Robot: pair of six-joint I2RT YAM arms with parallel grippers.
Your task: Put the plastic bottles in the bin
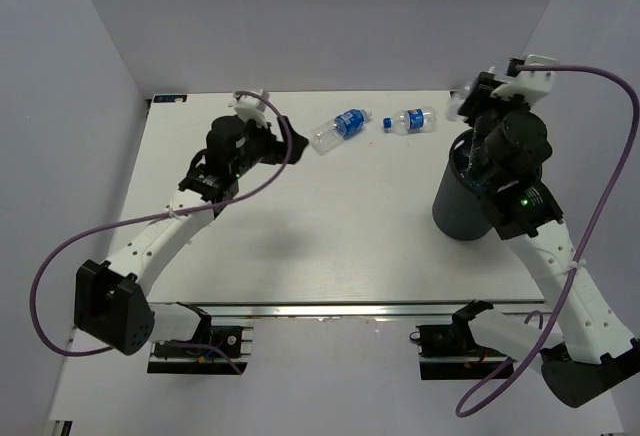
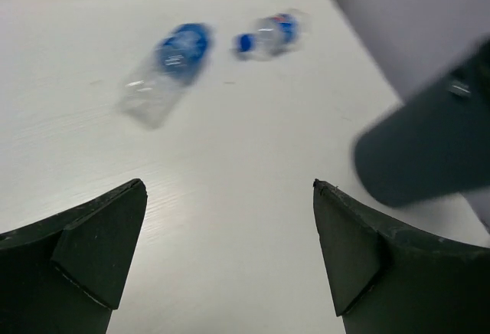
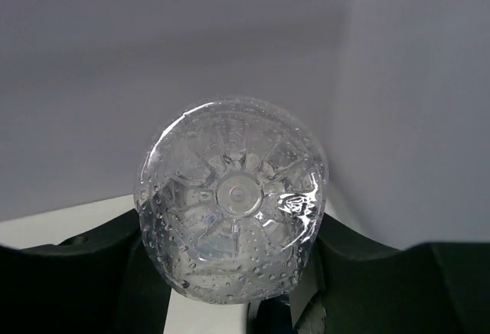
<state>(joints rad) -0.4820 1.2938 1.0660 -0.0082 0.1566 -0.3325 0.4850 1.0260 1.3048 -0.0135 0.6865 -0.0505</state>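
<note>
Fingers (image 2: pixel 99 250) of the left gripper (image 2: pixel 228 188) stand wide apart with only bare table (image 1: pixel 330 246) between them. That gripper hangs over the left part of the table, pointing toward 2 plastic bottles that lie on their sides near the far edge. The left bottle (image 1: pixel 338 127) lies at a slant, its clear body toward the left arm and its blue label (image 1: pixel 349 122) toward the far side. The right bottle (image 1: pixel 411 119) lies just beside it but apart from it, with its blue cap (image 1: pixel 388 123) turned toward the left bottle. In the left wrist view both are blurred, so finer detail cannot be read.

On the other side, the right gripper (image 3: pixel 230 230) is closed on a 3rd bottle, the held bottle (image 3: pixel 233 196) – a dark finger presses in at each flank. Its round, ribbed base, beaded with droplets, faces the wrist camera, and wall and part of the white table top show behind it. From above, the right arm (image 1: pixel 520 156) reaches over the bin (image 1: pixel 452 211) – a dark, tapered bucket standing upright at the right side of the table, well apart from the 2 lying bottles. The arm covers much of the bin's mouth, so I cannot tell what is inside it.
</note>
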